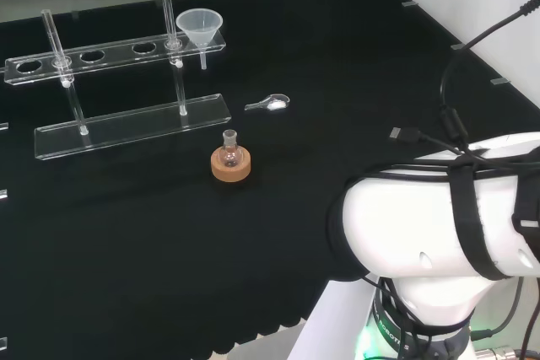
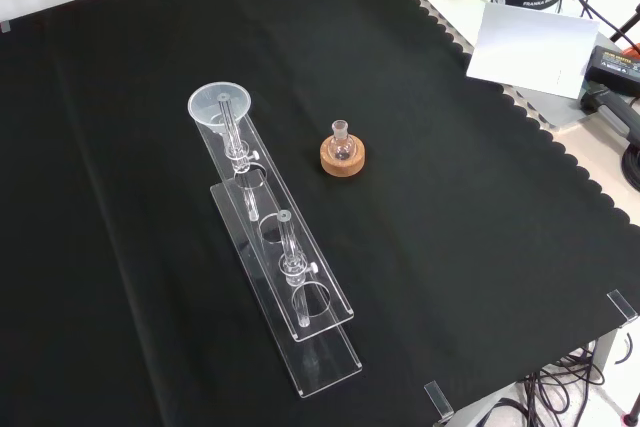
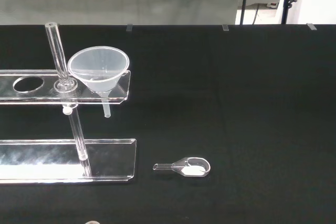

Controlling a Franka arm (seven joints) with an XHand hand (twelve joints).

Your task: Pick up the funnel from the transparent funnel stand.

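Funnel (image 1: 199, 26) of clear plastic sits upright in the end hole of the transparent funnel stand (image 1: 110, 55), at the right end of its upper bar in the head view, with its spout hanging through the hole and above the stand's base plate. To the right of the stand in that view a small clear scoop (image 1: 270, 104) lies on the black cloth (image 1: 337, 65), and nearer the camera a little round flask (image 1: 229, 153) rests on a cork ring (image 1: 231, 166). Farther right stand the arm's white links (image 1: 439, 225), and whether the hand is open or closed cannot be told.
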